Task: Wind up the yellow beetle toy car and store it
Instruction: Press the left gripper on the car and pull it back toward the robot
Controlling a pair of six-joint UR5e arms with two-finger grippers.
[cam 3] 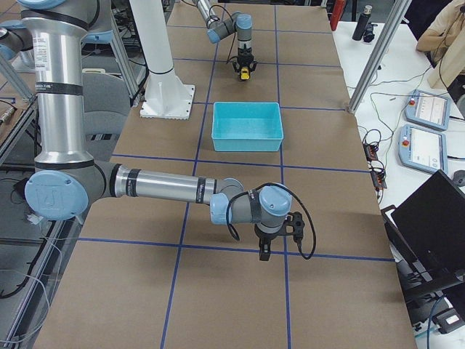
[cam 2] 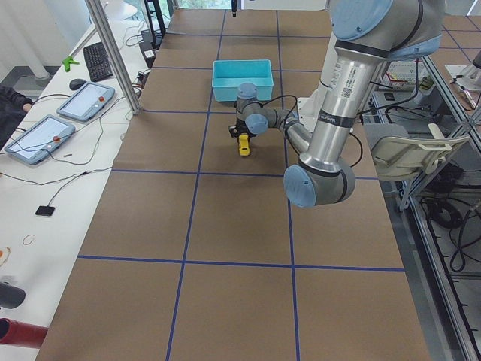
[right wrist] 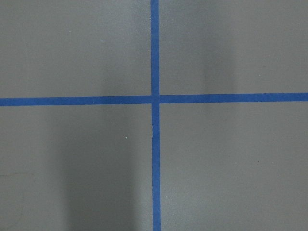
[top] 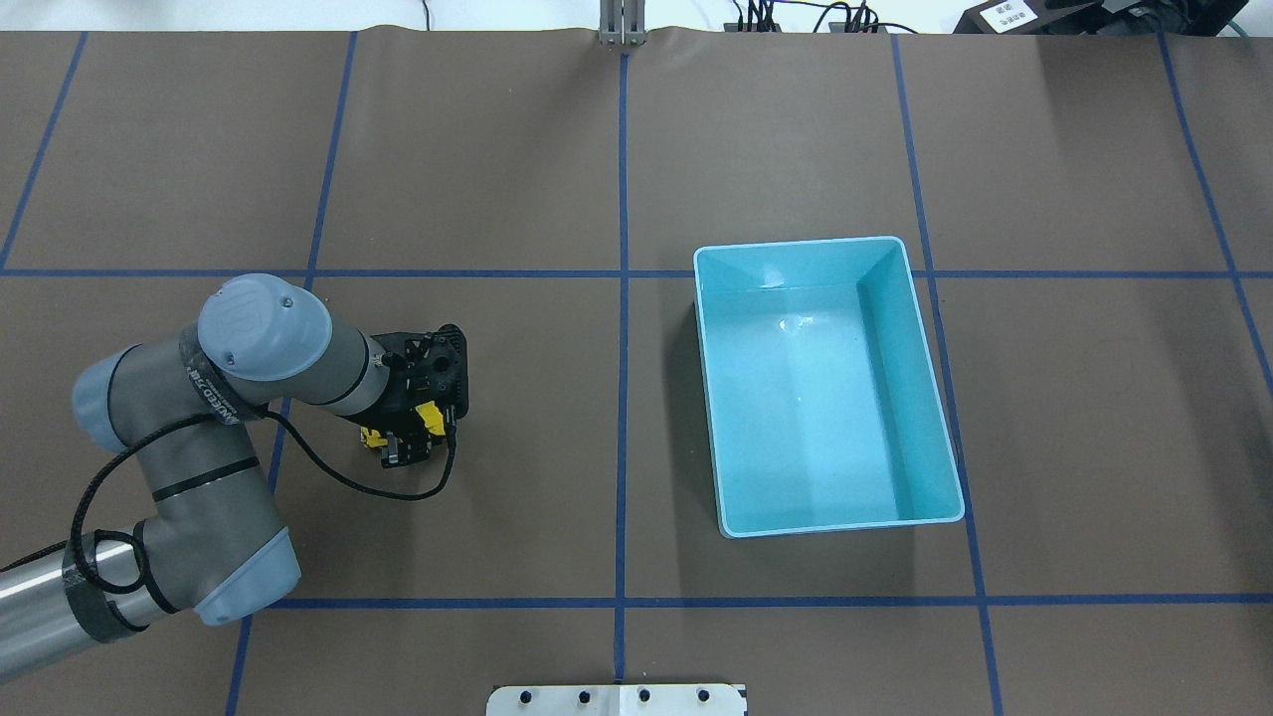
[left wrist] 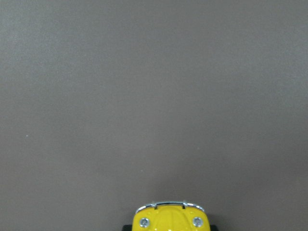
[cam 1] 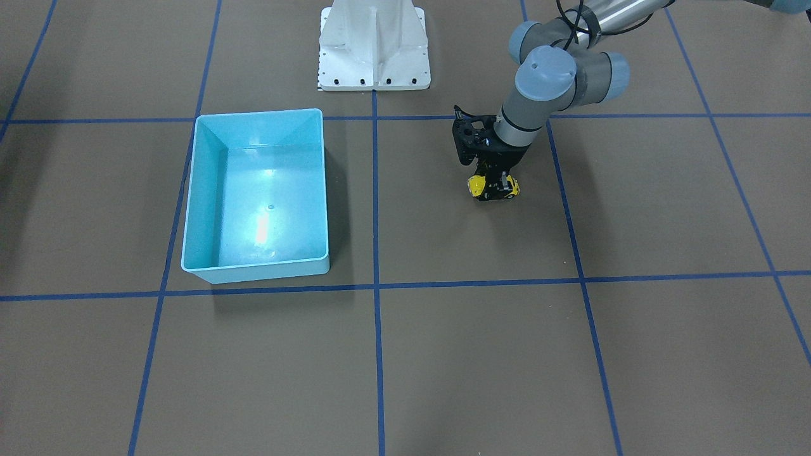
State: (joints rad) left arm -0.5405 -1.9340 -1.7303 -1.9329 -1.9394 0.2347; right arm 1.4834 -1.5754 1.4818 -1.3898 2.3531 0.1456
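Note:
The yellow beetle toy car stands on the brown table to the robot's left of centre, far smaller than the light blue bin. My left gripper reaches straight down over the car and its fingers are closed on the car's sides. Yellow shows on both sides of the fingers from overhead. In the left wrist view the car's front sits at the bottom edge, on the table. My right gripper shows in the exterior right view and at the top edge of the left view, low over the table far from the car. I cannot tell whether it is open or shut.
The light blue bin is empty and stands on the robot's right of the centre line. The white robot base is at the table's edge. Blue tape lines cross under the right wrist camera.

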